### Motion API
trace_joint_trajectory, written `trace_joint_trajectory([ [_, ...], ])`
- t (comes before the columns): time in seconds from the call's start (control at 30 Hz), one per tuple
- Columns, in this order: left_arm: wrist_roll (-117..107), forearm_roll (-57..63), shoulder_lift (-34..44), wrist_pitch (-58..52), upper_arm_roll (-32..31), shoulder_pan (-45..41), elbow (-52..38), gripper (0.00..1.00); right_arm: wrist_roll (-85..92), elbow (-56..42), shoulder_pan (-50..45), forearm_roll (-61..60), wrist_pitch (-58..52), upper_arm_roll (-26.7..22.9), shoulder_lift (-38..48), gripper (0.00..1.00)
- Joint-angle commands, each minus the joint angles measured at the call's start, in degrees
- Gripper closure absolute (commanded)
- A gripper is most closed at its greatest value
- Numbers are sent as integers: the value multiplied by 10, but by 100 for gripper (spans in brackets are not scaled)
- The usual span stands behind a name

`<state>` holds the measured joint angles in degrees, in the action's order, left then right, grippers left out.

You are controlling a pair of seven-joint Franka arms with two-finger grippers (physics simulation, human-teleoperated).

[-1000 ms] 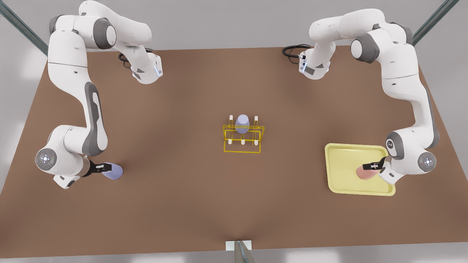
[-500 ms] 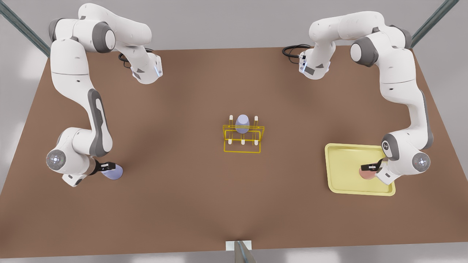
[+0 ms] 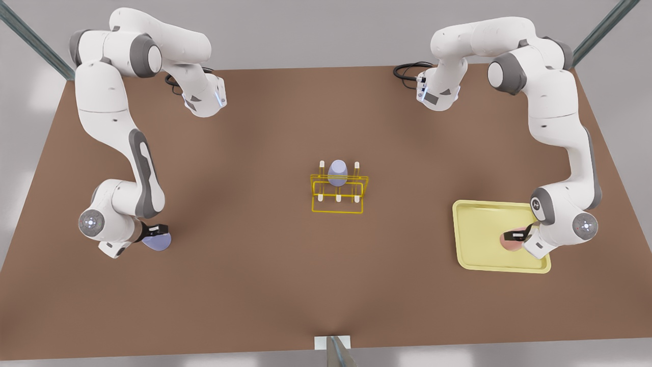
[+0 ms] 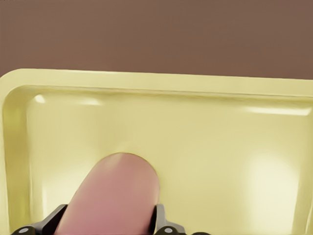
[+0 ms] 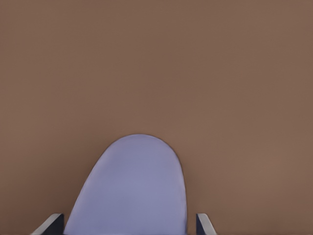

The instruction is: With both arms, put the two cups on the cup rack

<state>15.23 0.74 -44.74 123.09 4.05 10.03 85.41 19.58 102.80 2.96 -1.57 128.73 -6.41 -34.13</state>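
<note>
jaws of left gripper [image 3: 513, 235] flank pink cup [image 4: 110, 196]; right gripper [image 3: 155, 229] flanks lavender cup [image 5: 131, 188], grip state unclear.

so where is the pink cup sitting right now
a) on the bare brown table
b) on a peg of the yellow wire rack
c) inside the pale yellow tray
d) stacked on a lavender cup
c: the pink cup lies inside the pale yellow tray at the front view's right, with the left gripper fingers on either side of it; the wire rack holds a lavender cup.
</note>
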Motion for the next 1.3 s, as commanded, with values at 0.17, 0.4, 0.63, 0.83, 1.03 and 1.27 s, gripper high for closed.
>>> trace_joint_trajectory([
  [0.17, 10, 1, 4, 0, -1, 2, 0, 17, 11, 7, 0, -1, 6, 0, -1, 0],
  [0.4, -26, -1, 22, -21, -9, -2, 1, 17, 10, 6, 0, -2, 5, 0, -1, 13],
  [0.63, -231, 1, 60, -170, -111, -26, -50, 17, 12, -1, 0, -20, -2, 3, 7, 13],
  [0.83, -611, 2, 67, -191, -222, -114, -91, 17, 20, -7, -2, -22, 4, 3, -9, 13],
  [1.03, -813, 0, 66, -235, -269, -214, -125, 17, 20, -7, -3, -23, 4, 3, -14, 14],
  [1.27, -832, 0, 67, -274, -294, -237, -108, 17, 20, -7, -1, -23, -1, 10, -9, 16],
])
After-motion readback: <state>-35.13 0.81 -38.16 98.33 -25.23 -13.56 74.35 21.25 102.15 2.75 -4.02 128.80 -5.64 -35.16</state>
